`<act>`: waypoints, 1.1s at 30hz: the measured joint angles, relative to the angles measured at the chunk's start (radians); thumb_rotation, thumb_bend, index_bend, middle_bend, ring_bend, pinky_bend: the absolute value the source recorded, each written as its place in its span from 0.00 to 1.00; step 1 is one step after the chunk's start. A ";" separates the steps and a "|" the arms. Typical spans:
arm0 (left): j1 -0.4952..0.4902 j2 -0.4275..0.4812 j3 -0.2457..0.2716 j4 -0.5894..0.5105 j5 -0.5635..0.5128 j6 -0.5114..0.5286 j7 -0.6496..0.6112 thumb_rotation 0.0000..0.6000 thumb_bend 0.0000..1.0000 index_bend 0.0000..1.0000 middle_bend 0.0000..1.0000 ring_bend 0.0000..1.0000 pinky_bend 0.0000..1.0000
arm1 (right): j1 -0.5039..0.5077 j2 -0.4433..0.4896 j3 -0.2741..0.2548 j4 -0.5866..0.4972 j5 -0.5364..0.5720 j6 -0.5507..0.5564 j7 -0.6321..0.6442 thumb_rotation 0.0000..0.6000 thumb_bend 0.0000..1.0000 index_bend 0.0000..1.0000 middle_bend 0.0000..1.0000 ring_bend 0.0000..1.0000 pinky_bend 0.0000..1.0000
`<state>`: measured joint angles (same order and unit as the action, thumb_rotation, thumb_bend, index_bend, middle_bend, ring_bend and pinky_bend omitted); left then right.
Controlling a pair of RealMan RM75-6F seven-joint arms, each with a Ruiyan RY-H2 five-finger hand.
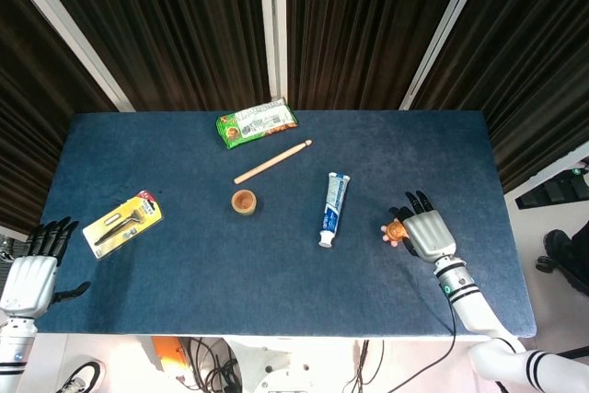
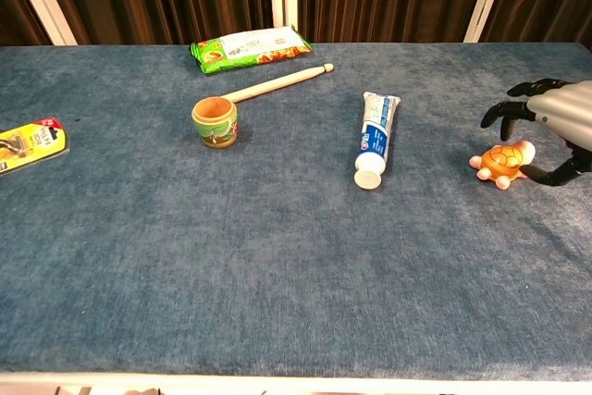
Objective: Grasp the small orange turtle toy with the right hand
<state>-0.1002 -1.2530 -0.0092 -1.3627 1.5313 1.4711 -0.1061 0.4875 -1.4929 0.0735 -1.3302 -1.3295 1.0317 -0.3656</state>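
The small orange turtle toy (image 1: 395,230) (image 2: 500,162) lies on the blue table near its right side. My right hand (image 1: 428,235) (image 2: 560,122) is just to the right of it, fingers arched apart above and behind the toy and thumb low beside it. The fingers do not close on the turtle, though the thumb may touch its near side. Off the table's front-left corner, my left hand (image 1: 29,273) hangs with its fingers spread and nothing in it; it shows only in the head view.
A toothpaste tube (image 1: 333,207) (image 2: 375,139) lies left of the turtle. Further left are a small wooden cup (image 1: 243,201) (image 2: 215,122), a drumstick (image 1: 271,162), a green snack packet (image 1: 257,122) and a yellow razor pack (image 1: 122,224).
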 measured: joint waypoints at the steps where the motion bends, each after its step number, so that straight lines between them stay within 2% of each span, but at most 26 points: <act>1: 0.000 0.000 0.000 0.001 0.000 0.000 -0.001 1.00 0.06 0.05 0.00 0.00 0.00 | 0.002 -0.002 -0.001 0.000 0.005 -0.006 -0.008 1.00 0.33 0.23 0.29 0.01 0.00; 3: 0.000 0.000 0.000 0.002 -0.001 -0.001 -0.003 1.00 0.06 0.05 0.00 0.00 0.00 | 0.006 -0.007 -0.002 0.002 0.019 -0.017 -0.028 1.00 0.33 0.27 0.29 0.01 0.00; 4: 0.000 0.000 0.000 0.003 -0.001 -0.001 -0.004 1.00 0.06 0.05 0.00 0.00 0.00 | 0.008 -0.012 -0.002 0.004 0.025 -0.021 -0.035 1.00 0.33 0.33 0.31 0.02 0.00; 7: 0.000 -0.001 0.000 0.006 -0.002 -0.003 -0.008 1.00 0.06 0.05 0.00 0.00 0.00 | 0.011 -0.026 0.002 0.013 0.022 -0.012 -0.034 1.00 0.34 0.61 0.50 0.09 0.00; 8: 0.000 -0.002 0.000 0.007 -0.003 -0.004 -0.009 1.00 0.06 0.05 0.00 0.00 0.00 | 0.011 -0.033 0.003 0.020 0.015 -0.001 -0.028 1.00 0.35 0.73 0.59 0.14 0.00; 11: 0.000 -0.002 0.000 0.010 -0.004 -0.005 -0.012 1.00 0.06 0.06 0.00 0.00 0.00 | 0.010 -0.059 0.005 0.056 -0.020 0.039 0.014 1.00 0.37 0.92 0.74 0.24 0.00; 12: 0.000 -0.003 0.000 0.012 -0.004 -0.006 -0.014 1.00 0.06 0.06 0.00 0.00 0.00 | 0.008 -0.070 0.005 0.073 -0.035 0.055 0.037 1.00 0.38 0.96 0.77 0.27 0.00; 14: 0.000 -0.003 0.000 0.014 -0.004 -0.007 -0.016 1.00 0.06 0.06 0.00 0.00 0.00 | 0.006 -0.088 0.005 0.105 -0.057 0.080 0.070 1.00 0.41 1.00 0.83 0.31 0.00; 17: 0.000 -0.004 0.000 0.015 -0.003 -0.005 -0.017 1.00 0.06 0.06 0.00 0.00 0.00 | 0.003 -0.118 0.005 0.155 -0.091 0.119 0.111 1.00 0.44 1.00 0.88 0.36 0.00; 23: 0.001 -0.004 0.000 0.014 -0.001 -0.001 -0.016 1.00 0.06 0.06 0.00 0.00 0.00 | -0.004 -0.129 0.005 0.179 -0.106 0.139 0.131 1.00 0.42 1.00 0.89 0.37 0.00; 25: 0.001 -0.003 0.000 0.012 0.000 0.000 -0.015 1.00 0.06 0.06 0.00 0.00 0.00 | -0.005 -0.124 0.003 0.178 -0.108 0.139 0.131 1.00 0.36 0.92 0.81 0.33 0.00; 28: 0.001 -0.002 0.000 0.010 0.000 0.000 -0.013 1.00 0.06 0.06 0.00 0.00 0.00 | -0.007 -0.108 0.002 0.168 -0.102 0.127 0.121 1.00 0.23 0.51 0.46 0.13 0.00; 29: 0.001 -0.002 0.000 0.010 0.000 0.000 -0.012 1.00 0.06 0.06 0.00 0.00 0.00 | -0.007 -0.103 0.002 0.163 -0.097 0.122 0.117 1.00 0.15 0.28 0.28 0.05 0.00; 30: 0.001 -0.002 0.000 0.009 0.000 0.000 -0.011 1.00 0.06 0.06 0.00 0.00 0.00 | -0.008 -0.095 0.004 0.153 -0.086 0.115 0.108 1.00 0.10 0.15 0.16 0.02 0.00; 32: 0.000 -0.002 -0.001 0.008 0.001 0.000 -0.011 1.00 0.06 0.06 0.00 0.00 0.00 | -0.010 -0.082 0.010 0.134 -0.069 0.107 0.092 1.00 0.04 0.01 0.03 0.00 0.00; 33: 0.000 -0.002 -0.001 0.008 0.000 -0.001 -0.011 1.00 0.06 0.06 0.00 0.00 0.00 | -0.011 -0.076 0.016 0.119 -0.061 0.107 0.087 1.00 0.03 0.00 0.00 0.00 0.00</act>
<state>-0.1004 -1.2548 -0.0099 -1.3543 1.5315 1.4703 -0.1169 0.4765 -1.5687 0.0895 -1.2107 -1.3905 1.1390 -0.2783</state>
